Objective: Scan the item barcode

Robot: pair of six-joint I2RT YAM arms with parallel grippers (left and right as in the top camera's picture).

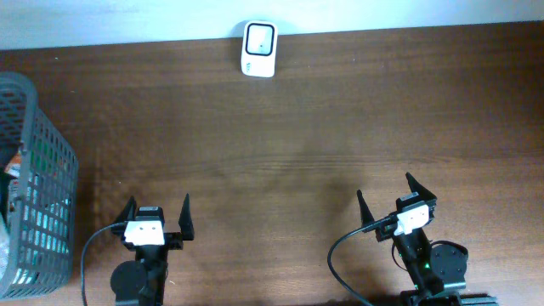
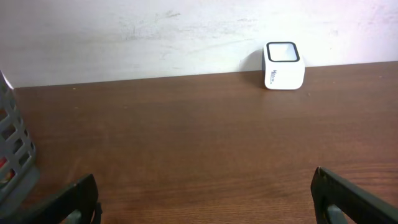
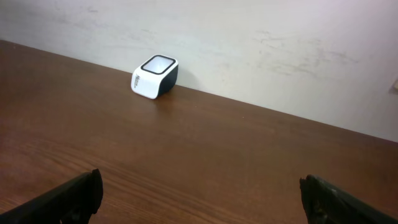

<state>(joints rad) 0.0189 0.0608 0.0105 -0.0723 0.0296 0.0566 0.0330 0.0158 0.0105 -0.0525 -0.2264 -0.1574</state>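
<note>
A white barcode scanner [image 1: 258, 49] with a dark-rimmed window stands at the table's far edge by the wall; it also shows as a scanner [image 2: 284, 65] in the left wrist view and a scanner [image 3: 155, 76] in the right wrist view. My left gripper [image 1: 158, 212] is open near the front left, nothing between its fingers. My right gripper [image 1: 388, 195] is open near the front right, likewise empty. Packaged items [image 1: 10, 170] lie inside the grey basket; no barcode is legible.
A grey mesh basket [image 1: 42, 170] stands at the left edge of the brown wooden table [image 1: 297, 136], close to my left gripper; its corner shows as a basket [image 2: 15, 158] in the left wrist view. A pale wall runs behind the table.
</note>
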